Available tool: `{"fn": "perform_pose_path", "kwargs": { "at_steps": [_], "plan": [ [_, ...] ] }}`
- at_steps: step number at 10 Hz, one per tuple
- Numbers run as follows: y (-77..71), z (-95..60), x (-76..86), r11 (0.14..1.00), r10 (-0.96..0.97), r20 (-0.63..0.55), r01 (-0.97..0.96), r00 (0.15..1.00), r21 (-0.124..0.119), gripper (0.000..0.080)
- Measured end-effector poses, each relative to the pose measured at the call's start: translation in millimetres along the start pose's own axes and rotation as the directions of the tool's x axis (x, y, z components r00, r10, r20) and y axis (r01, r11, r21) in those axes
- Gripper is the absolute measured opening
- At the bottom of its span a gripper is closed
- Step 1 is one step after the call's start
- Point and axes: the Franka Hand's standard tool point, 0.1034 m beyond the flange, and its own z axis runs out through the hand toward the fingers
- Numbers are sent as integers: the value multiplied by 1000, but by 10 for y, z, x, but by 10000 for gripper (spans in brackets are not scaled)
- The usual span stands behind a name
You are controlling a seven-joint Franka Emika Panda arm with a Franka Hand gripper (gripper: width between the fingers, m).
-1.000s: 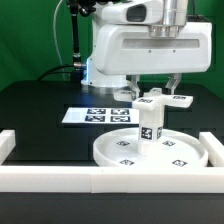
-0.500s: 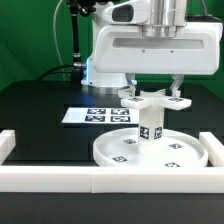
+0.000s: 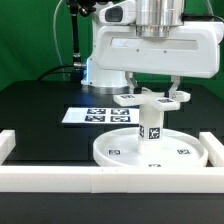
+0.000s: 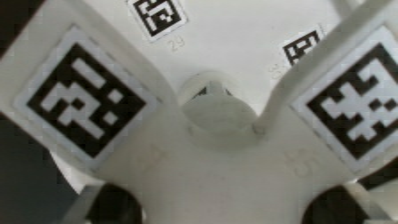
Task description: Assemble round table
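The large round disc [image 3: 112, 152] lies flat on the black table just behind the front wall. The short cylindrical leg [image 3: 150, 126] stands upright on its middle, with a tag facing front. The flat cross-shaped foot piece [image 3: 150, 98] sits on top of the leg. My gripper [image 3: 152, 90] comes straight down from above and is shut on the foot piece, one finger at each side. In the wrist view the foot piece [image 4: 214, 150] fills the picture with its tagged arms, and a dark fingertip [image 4: 93, 200] shows at its edge.
The marker board [image 3: 92, 115] lies flat behind the disc toward the exterior view's left. A white straight-walled rim [image 3: 100, 181] runs along the front and up both sides. The robot's white base [image 3: 100, 60] stands at the back.
The gripper has turned about its vertical axis with the foot piece in it; the cross arms point in different directions now. The leg and disc have turned too.
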Motion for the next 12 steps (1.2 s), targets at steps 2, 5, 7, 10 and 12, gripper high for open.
{"fn": "perform_pose_path", "kwargs": {
  "at_steps": [2, 5, 7, 10, 12],
  "plan": [
    [3, -1, 5, 976, 216, 7, -216, 976, 7, 440],
    [-5, 6, -5, 970, 242, 10, -242, 970, 7, 615],
    [-5, -126, 4, 978, 209, 20, -210, 978, 10, 644],
    [-8, -293, 3, 982, 189, 31, -189, 982, 17, 649],
    [-6, -279, -3, 982, 188, 32, -188, 982, 15, 649]
  ]
}}
